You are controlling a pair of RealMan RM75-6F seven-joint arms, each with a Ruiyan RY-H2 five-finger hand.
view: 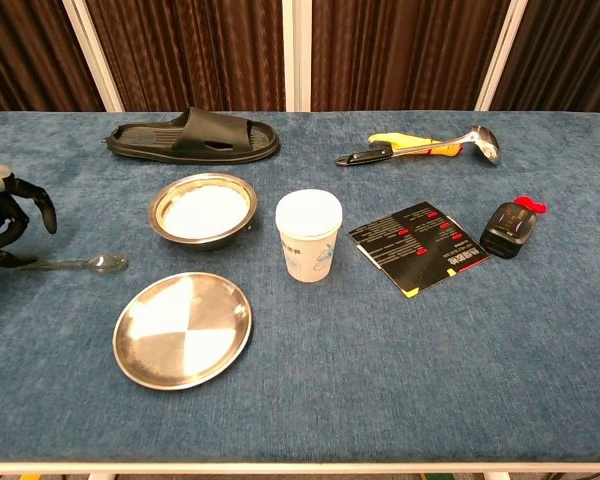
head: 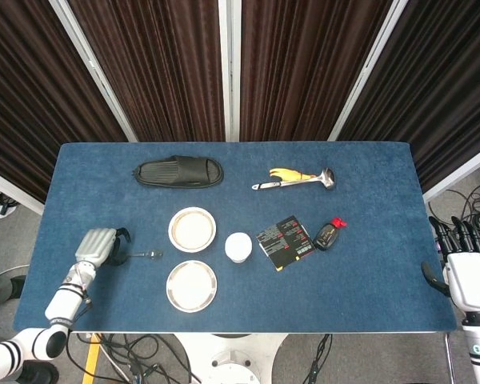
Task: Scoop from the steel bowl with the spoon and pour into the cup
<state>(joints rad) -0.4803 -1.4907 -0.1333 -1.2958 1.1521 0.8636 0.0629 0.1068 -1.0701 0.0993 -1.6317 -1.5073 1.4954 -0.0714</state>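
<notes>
Spoon (view: 85,264) flat on the table, left hand (view: 5,222) at its handle end, fingers curled apart, grip unclear

Both hands share one build: a pale grey-white shell over the back and black fingers. The left hand (head: 98,246), near the spoon (head: 144,255), joins a slim white forearm with a black band at the wrist. The right hand (head: 466,276) carries the same blocky white shell and dark fingers.

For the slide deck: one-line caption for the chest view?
Left robot hand at the spoon handle, beside steel bowl and cup.
</notes>
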